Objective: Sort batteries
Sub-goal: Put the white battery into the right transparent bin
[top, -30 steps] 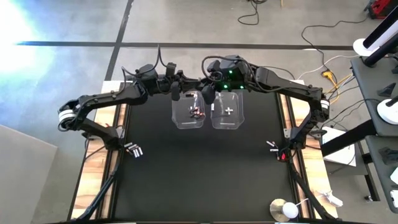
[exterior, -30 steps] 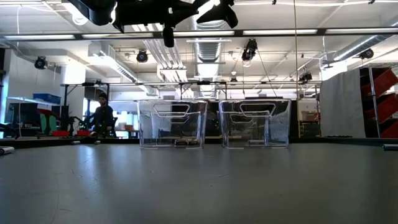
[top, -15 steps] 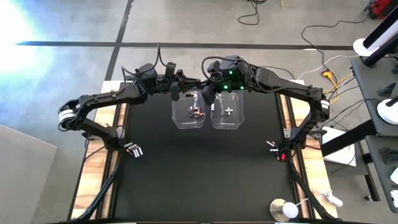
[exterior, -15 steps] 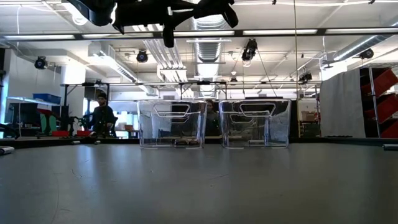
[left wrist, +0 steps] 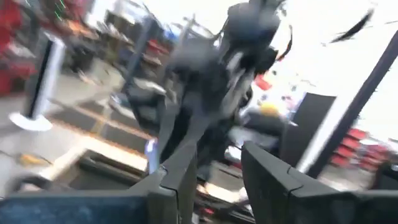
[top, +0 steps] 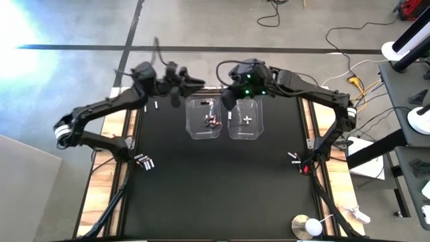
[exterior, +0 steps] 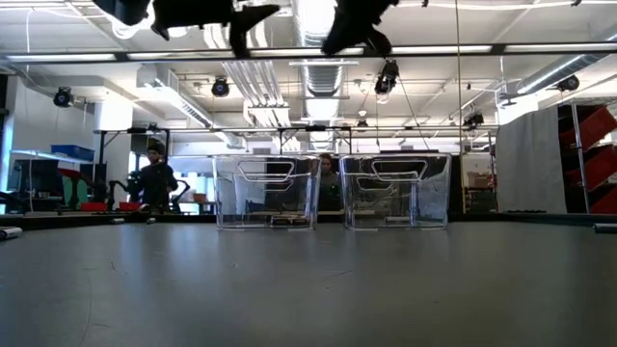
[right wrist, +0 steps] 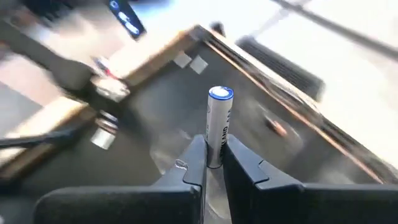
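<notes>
Two clear tubs stand side by side at the table's far middle. The left tub (top: 204, 118) holds dark batteries with reddish marks (top: 213, 122). The right tub (top: 247, 119) holds white batteries (top: 247, 120). My right gripper (top: 226, 102) (right wrist: 213, 163) hangs high over the tubs' far edge, shut on a white battery (right wrist: 219, 124). My left gripper (top: 192, 83) (left wrist: 217, 177) is open and holds nothing, up in the air to the left of the right gripper. My right gripper pinches the white battery by its lower end (right wrist: 214, 155) between its two fingers. The battery lies along the fingers and sticks out past their tips, its blue-ringed end (right wrist: 220, 94) free. It is lifted clear, high above the tubs.
A few loose batteries lie near the table's left edge (top: 144, 161) and near its right edge (top: 295, 160). The black mat (top: 215, 195) in front of the tubs is bare. People show in the room beyond the table (exterior: 154, 178).
My left gripper has drawn back from the right gripper, up and toward the table's far left corner, and rolled a little. My right gripper has tipped down a little and stays over the tubs' far edge.
</notes>
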`<state>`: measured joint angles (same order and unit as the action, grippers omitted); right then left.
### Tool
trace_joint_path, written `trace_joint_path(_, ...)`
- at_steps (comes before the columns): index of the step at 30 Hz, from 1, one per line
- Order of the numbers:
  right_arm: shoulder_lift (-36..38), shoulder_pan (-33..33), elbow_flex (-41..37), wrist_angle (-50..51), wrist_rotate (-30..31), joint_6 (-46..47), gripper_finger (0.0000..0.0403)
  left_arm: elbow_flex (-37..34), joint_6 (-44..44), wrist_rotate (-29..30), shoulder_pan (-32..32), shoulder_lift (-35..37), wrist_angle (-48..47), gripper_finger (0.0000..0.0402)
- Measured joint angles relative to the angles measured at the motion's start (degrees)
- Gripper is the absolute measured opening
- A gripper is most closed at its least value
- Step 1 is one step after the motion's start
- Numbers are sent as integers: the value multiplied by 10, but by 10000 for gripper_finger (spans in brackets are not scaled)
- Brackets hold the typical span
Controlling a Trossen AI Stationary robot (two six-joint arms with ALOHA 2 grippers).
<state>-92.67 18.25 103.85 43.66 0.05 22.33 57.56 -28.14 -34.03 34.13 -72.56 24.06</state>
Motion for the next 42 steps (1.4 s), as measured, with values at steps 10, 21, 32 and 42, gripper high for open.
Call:
trace_joint_path(10,-55,42,0,171,-10,-5,24,0,103,17,61,71,-150,140)
trace_joint_path(21,-131,66,-1,245,-21,-309,25,-1,154,18,60,115,-243,146)
trace_joint_path(32,-246,111,-5,266,-20,-443,27,-1,187,83,60,128,-283,146)
trace_joint_path(42,-312,122,-12,245,13,-458,24,-1,242,194,61,128,-280,146)
